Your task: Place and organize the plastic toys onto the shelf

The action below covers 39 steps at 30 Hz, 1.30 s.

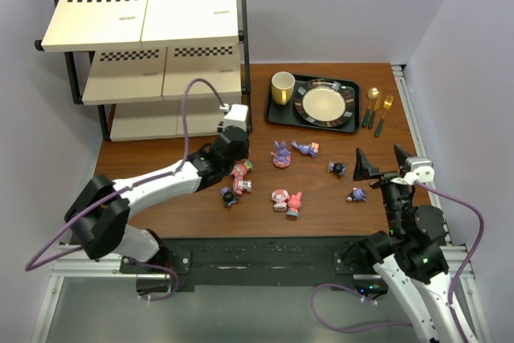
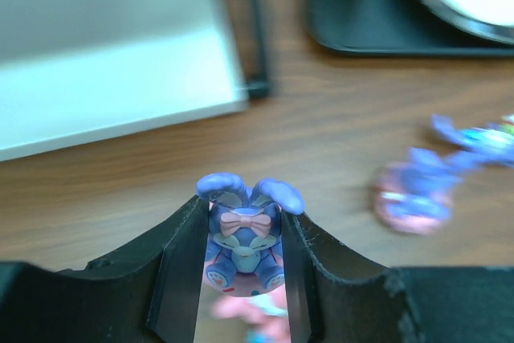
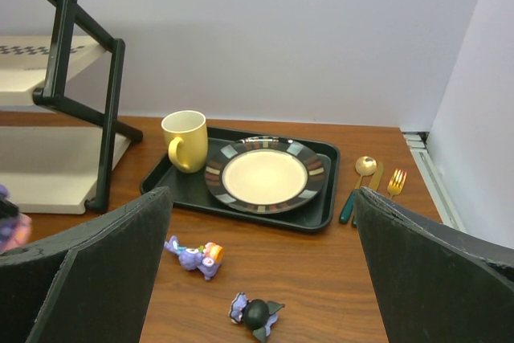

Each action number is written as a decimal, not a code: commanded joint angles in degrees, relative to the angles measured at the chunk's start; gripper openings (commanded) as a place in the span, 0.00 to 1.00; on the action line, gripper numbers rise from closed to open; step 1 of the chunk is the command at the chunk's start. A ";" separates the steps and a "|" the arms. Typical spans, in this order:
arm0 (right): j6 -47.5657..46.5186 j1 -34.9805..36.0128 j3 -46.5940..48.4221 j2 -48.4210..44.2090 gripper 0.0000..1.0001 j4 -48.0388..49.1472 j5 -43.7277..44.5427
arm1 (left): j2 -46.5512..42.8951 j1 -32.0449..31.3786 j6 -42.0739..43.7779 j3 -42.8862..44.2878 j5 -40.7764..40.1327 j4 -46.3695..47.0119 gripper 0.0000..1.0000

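The left arm's jaws stand narrowed onto a purple bunny figurine (image 2: 239, 251) with a pink bow, pinching its body from both sides. Its head-to-base axis runs along the fingers, and the ears poke out past the tips. A pink blur shows beneath it between the jaws, so it is probably clear of the table (image 1: 321, 214), above the pink toys (image 1: 242, 178) lying left of the table's middle. The next move turns on the shelf (image 1: 144, 14) at the table's rear left corner. From the jaws it lies ahead and to the left, its lowest board (image 2: 112, 78) and front right post (image 2: 255, 38) close in the left wrist view, with a strip of bare wood between. The left arm (image 1: 152, 182) is by far the nearer one, reaching diagonally from its base toward that post, wrist angled forward and down. To set the bunny upright, the jaws would likely have to swing left and level out over a board. The right arm (image 1: 409, 230) sits folded by the right edge, jaws spread wide with nothing between them, pointed toward the black tray (image 3: 320, 198). The other toys lie scattered mid-table, among them a purple bunny on a pink base (image 1: 281, 155), a dark one (image 1: 337, 168) and a pink pair (image 1: 287, 201).
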 commanded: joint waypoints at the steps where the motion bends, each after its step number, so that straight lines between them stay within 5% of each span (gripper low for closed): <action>1: -0.29 0.32 -0.15 -0.98 0.99 2.63 0.90 | -7.78 6.35 4.12 -6.41 -3.84 4.89 0.00; 13: 0.06 2.25 -0.33 -2.21 0.99 2.37 1.25 | -16.23 26.30 16.43 -23.47 -2.01 29.50 0.00; 28: 0.32 5.24 -0.33 -4.23 0.99 2.01 1.69 | -7.71 49.94 22.58 -22.69 20.84 40.75 0.00; 39: 0.15 5.59 -0.33 -4.23 0.99 1.84 1.95 | -0.24 55.57 26.02 -19.26 26.91 44.54 0.00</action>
